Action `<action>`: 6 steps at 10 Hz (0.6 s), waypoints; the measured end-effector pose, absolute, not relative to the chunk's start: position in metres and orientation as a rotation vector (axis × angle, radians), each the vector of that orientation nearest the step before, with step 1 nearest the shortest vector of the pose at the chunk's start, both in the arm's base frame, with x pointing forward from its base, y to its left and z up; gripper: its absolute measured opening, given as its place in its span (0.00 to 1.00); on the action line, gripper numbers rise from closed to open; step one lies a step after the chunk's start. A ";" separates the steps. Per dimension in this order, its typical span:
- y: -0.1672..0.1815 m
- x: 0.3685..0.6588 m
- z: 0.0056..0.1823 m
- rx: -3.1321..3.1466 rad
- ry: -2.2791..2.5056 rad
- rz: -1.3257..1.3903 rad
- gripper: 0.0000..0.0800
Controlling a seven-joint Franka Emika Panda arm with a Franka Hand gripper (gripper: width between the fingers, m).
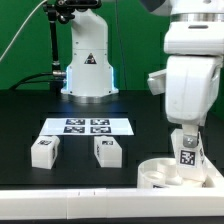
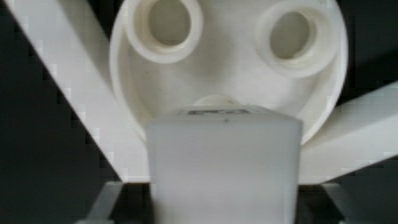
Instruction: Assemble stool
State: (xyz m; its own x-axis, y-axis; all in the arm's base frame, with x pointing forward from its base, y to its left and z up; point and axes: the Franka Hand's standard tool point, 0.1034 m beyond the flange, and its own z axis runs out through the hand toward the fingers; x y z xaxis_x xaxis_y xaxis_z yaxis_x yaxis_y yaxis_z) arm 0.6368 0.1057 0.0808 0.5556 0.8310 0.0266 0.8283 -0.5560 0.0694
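Two-finger gripper (image 1: 187, 160) clamps a blocky white plastic leg (image 1: 187, 150) standing in the round white seat (image 1: 155, 176); it should sit in its socket (image 2: 167, 27) squarely.

Arm (image 1: 190, 85) vertical, jaws seemingly clamped.

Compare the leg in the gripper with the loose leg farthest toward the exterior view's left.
The held leg stands upright in the gripper; the left leg lies free on the table. The held leg stands in the round seat; the left leg sits in front of the marker board, away from the seat. Both are white blocks bearing black-and-white tags.
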 end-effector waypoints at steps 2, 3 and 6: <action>0.104 0.637 0.080 2.885 1.168 0.097 0.42; 0.104 0.637 0.080 2.953 1.017 0.101 0.42; 0.106 0.634 0.080 3.121 0.478 0.091 0.42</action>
